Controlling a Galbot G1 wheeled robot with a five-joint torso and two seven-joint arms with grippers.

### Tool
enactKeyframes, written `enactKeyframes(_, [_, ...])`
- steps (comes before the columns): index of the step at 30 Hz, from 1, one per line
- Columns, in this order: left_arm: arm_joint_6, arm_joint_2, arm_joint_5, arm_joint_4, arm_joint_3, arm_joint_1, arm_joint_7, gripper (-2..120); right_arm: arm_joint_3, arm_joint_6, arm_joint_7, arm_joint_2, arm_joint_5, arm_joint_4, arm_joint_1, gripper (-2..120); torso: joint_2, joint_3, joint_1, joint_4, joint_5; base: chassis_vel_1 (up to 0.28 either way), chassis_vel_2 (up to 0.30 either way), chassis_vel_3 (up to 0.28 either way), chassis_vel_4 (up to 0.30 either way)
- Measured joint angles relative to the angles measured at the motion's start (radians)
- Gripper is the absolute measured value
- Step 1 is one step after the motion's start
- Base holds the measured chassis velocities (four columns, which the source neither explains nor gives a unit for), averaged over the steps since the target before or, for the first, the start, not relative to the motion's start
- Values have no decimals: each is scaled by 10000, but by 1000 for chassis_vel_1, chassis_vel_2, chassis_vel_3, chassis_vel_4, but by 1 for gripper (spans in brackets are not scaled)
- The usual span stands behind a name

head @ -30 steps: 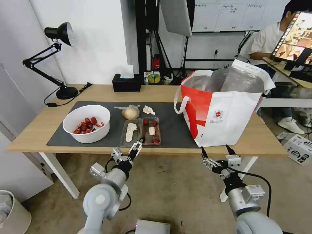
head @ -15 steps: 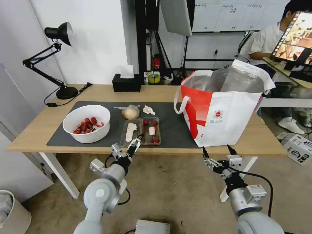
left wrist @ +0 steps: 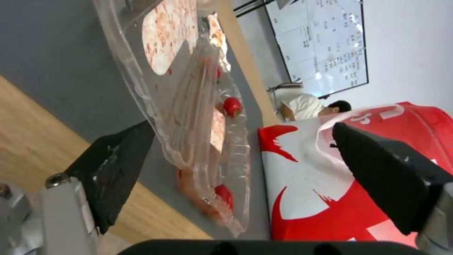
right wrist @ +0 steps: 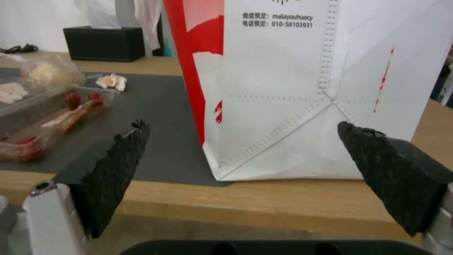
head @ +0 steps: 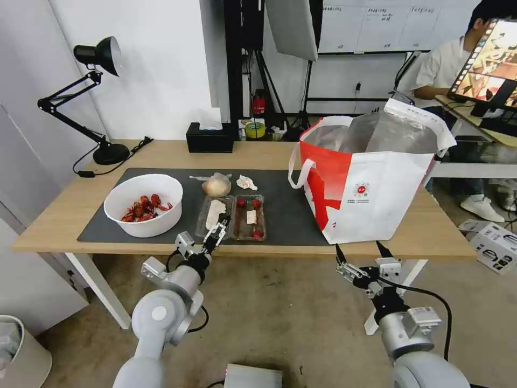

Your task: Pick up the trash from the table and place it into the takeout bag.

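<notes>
Light-wood table [head: 161,153] carried four pieces of trash on its grey mat [head: 285,213]: one bowl [head: 144,205], one clamshell tray [head: 232,218], one knotted bag [head: 216,186], one tissue [head: 246,182]. Left gripper [head: 217,234], spread wide, straddled the tray's near edge, its long axis pointing away; right gripper [head: 360,252], also wide, waited in front of the takeout bag [head: 371,183].

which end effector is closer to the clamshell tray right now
Left. The left end effector is open at the clamshell tray's near edge; the right end effector is open in front of the table edge, by the takeout bag.
</notes>
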Motion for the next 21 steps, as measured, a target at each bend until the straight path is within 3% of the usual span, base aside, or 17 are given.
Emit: enactKeyframes(21, [-1, 448, 203, -122, -203, -122, 261, 100, -76, 16, -8, 67, -108, 1, -45, 100, 0, 0, 0, 0, 0, 0, 0, 0, 0])
